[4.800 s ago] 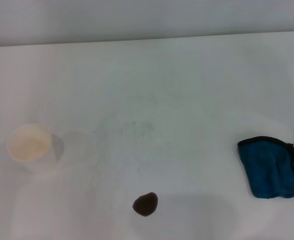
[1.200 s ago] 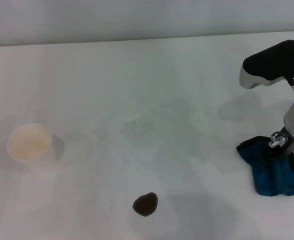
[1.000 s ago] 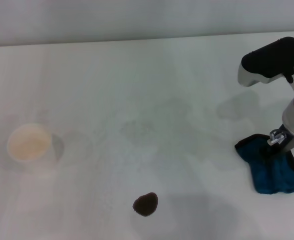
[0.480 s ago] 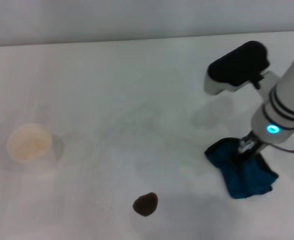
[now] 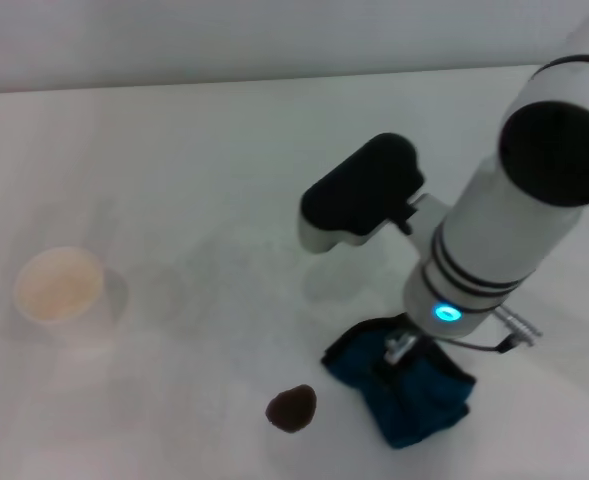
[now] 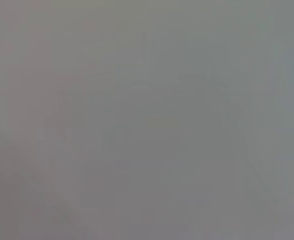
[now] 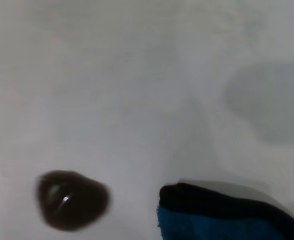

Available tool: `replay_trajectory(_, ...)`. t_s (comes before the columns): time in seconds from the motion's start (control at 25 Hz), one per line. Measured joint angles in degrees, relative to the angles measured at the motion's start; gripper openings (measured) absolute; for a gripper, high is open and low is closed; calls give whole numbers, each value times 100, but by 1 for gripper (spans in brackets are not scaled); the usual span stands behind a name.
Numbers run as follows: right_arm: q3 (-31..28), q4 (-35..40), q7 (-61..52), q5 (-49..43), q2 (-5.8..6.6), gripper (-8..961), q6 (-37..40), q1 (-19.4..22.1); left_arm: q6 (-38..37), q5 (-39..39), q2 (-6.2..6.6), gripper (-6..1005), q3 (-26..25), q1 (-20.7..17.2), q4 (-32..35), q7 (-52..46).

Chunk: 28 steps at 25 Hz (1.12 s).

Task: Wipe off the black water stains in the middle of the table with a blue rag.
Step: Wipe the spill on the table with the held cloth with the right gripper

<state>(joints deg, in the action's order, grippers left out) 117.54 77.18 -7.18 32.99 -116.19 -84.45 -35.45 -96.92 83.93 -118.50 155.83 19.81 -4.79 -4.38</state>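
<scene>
The black water stain (image 5: 291,408) is a small dark blob near the front middle of the white table (image 5: 214,160). The blue rag (image 5: 421,400) lies bunched on the table just right of the stain, a small gap apart. My right gripper (image 5: 399,350) comes down onto the rag's top and holds it, with the arm's white forearm and black wrist camera above it. The right wrist view shows the stain (image 7: 72,199) and the rag's black-trimmed edge (image 7: 221,216) close beside it. My left gripper is out of view, and the left wrist view shows only plain grey.
A white paper cup (image 5: 59,285) stands at the left of the table, far from the stain. The table's far edge (image 5: 274,82) runs across the top of the head view. Faint grey smudges mark the middle.
My right arm came in from the right, took hold of the rag and has dragged it left and nearer, from the right edge to just beside the stain. The stain and cup have not moved.
</scene>
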Motion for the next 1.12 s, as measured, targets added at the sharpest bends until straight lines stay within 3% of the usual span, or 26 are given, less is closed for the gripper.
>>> replay_trajectory(0.56, 1525, -63, -837, 1187, -1, 89, 997, -1054, -10, -4, 2, 887, 9, 121, -78, -2)
replay_trajectory(0.88, 1903, -442, -882, 1619, -1, 89, 1484, -1476, -8, -15, 2, 888, 19, 126, -141, -2)
replay_trajectory(1.12, 1797, -655, -904, 1576, 0, 89, 1471, -1603, -36, -7, 2, 888, 18, 88, -186, -2)
